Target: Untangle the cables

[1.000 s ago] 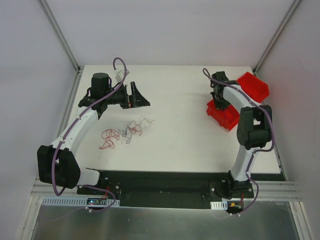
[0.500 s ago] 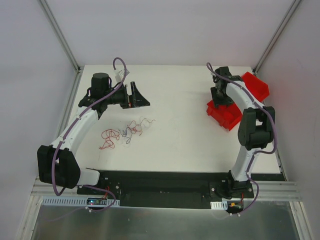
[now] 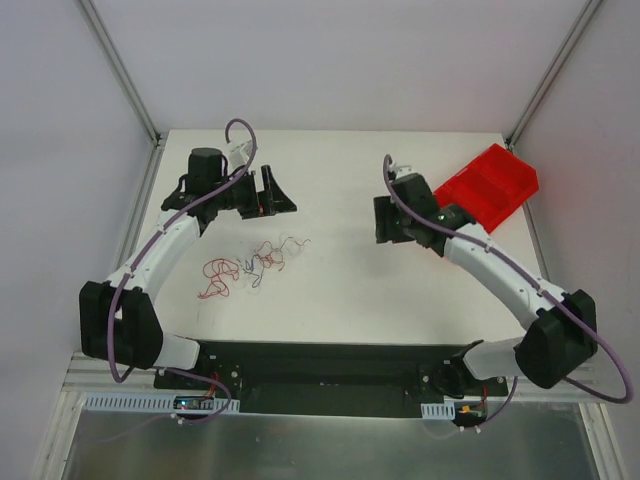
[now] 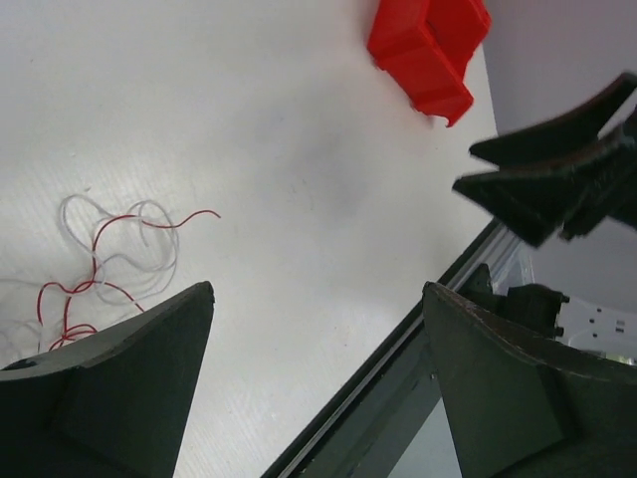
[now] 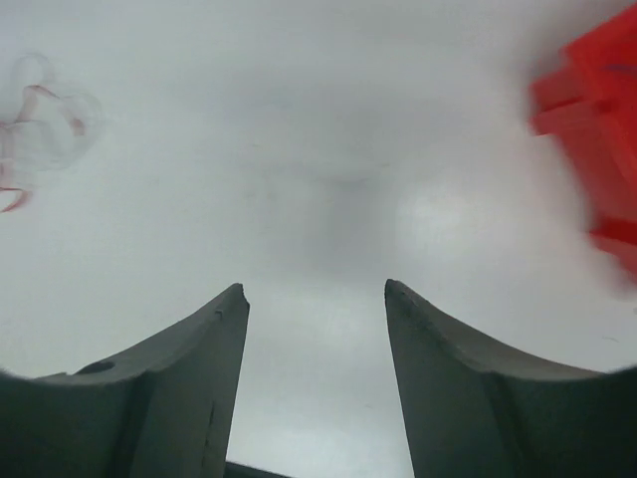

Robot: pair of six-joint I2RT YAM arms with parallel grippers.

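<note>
The cables (image 3: 255, 262) lie in a loose tangle of thin red, purple and whitish wires on the white table, left of centre. A separate red squiggle (image 3: 218, 275) sits just left of the tangle. My left gripper (image 3: 275, 192) hovers beyond the tangle, open, with nothing between its fingers. In the left wrist view the gripper (image 4: 317, 289) stands wide and the cables (image 4: 109, 249) curl at the left. My right gripper (image 3: 385, 218) is open and empty over the table's middle right. In the right wrist view the gripper (image 5: 315, 287) faces bare table, with the cables (image 5: 40, 110) blurred at the upper left.
A red bin (image 3: 487, 187) sits at the back right corner, behind the right arm, and shows as the red bin (image 4: 428, 50) and red bin (image 5: 592, 119) in the wrist views. Metal frame posts and white walls bound the table. A black rail (image 3: 330, 360) runs along the near edge.
The right arm has swung left from over the red bin to the table's middle, and its jaws have opened. The left arm has hardly moved.
</note>
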